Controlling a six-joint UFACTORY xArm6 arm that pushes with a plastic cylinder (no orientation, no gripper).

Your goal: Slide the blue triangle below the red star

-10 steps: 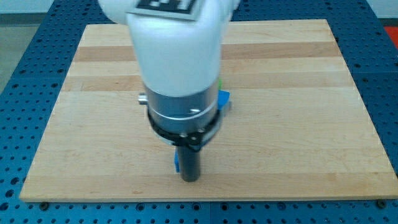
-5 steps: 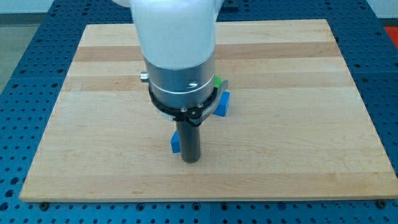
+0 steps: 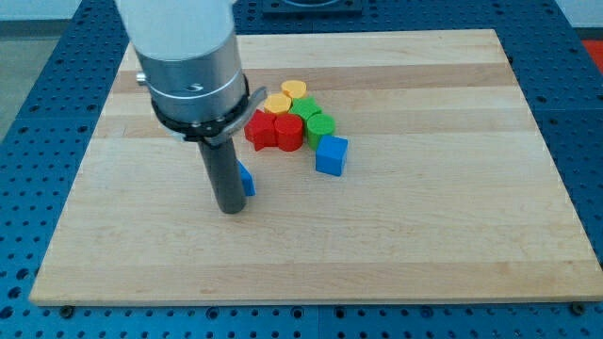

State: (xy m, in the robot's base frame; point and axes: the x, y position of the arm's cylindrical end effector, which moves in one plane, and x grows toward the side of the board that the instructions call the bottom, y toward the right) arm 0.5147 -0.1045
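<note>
My tip rests on the board at the view's left of centre. A blue triangle sits right against the rod's right side, partly hidden by it. The red star lies up and to the right of the triangle, at the left end of a cluster of blocks. The triangle is below the star and slightly to its left, with a small gap between them.
Touching the star on its right is a red block. Two yellow blocks and two green blocks crowd behind it. A blue cube stands at the cluster's lower right. The wooden board lies on a blue perforated table.
The arm has swung to the view's left and up, uncovering the block cluster. The blue triangle went from the rod's left side to its right and sits higher on the board.
</note>
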